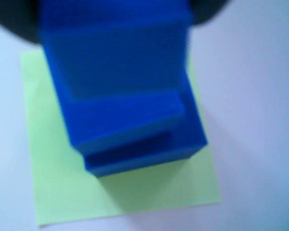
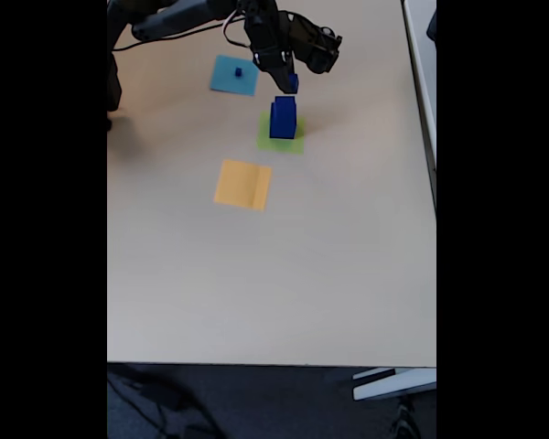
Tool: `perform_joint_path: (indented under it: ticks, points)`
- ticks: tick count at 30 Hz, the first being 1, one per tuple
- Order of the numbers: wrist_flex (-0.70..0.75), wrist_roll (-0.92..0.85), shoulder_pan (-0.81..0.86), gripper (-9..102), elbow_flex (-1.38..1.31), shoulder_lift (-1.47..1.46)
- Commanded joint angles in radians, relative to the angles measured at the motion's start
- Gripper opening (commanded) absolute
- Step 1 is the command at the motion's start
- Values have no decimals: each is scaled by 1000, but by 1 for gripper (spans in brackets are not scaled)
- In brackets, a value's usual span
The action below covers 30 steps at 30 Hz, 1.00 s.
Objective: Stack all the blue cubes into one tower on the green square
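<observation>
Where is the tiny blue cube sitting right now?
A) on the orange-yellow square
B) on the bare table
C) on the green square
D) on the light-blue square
D: in the fixed view the tiny blue cube sits on the light-blue square, apart from the stack of bigger blue cubes on the green square, while the orange-yellow square holds nothing.

We see even, soft daylight; the wrist view is blurred and washed pale, the fixed view sharper, with faint shadows beneath the fingers.
</observation>
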Motion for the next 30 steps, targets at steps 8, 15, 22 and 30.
perform_joint_path:
  ticks: [8,15,22,30]
  points:
    - [-12,-46,23,4,-43,-15]
    - [-9,-61,29,3,-43,-32]
    - [-6,-66,28,2,-40,-25]
    - [-6,-64,18,2,-20,-29]
